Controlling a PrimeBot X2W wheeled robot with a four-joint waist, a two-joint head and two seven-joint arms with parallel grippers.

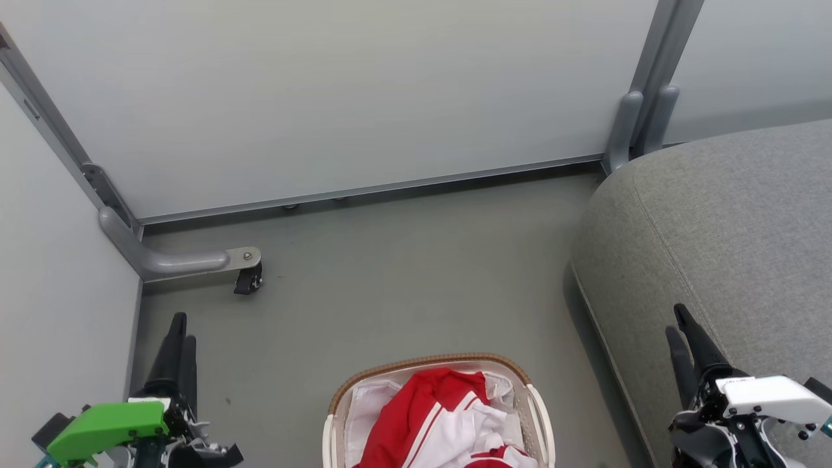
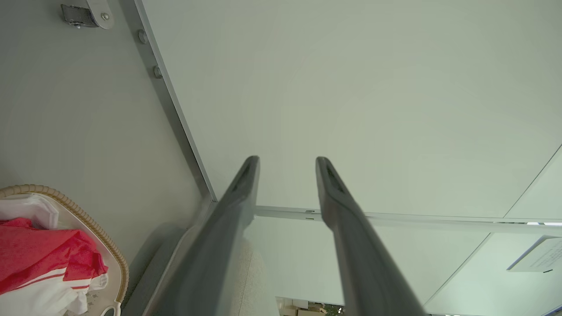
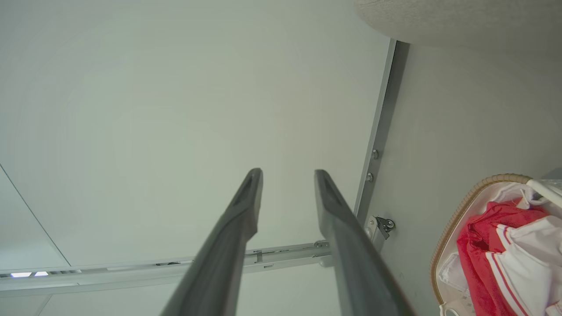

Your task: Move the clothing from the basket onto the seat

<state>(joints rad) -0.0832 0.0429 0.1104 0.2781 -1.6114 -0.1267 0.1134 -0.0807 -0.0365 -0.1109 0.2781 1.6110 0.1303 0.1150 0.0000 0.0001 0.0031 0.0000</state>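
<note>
Head view: grey seat (image 1: pixel 728 227) takes up the right side, its rounded edge toward the floor (image 1: pixel 403 273). Pale partition panels (image 1: pixel 325 97) close off the back and left. No garment lies on the visible part of the seat.

Basket (image 1: pixel 442 357) stands on the floor at bottom centre, left of the seat and apart from it; its near half is cut off by the frame edge. Clothing (image 1: pixel 422 416) is inside the basket, a crumpled red-and-white heap with thin stripe trim, lying on the white liner (image 1: pixel 367 403).

Left gripper (image 1: pixel 184 327): lower left, fingers pointing up the view, above bare floor beside the left panel and well apart from the basket. In the left wrist view its two fingers are parted, with a clear gap and nothing between them. Released, touching nothing.

Right gripper (image 1: pixel 675 317): lower right, in front of the seat's edge. In the right wrist view its jaws are likewise spread and empty. No contact with the seat can be made out.

Small black caster (image 1: pixel 248 281) sits on a partition foot, far left.
</note>
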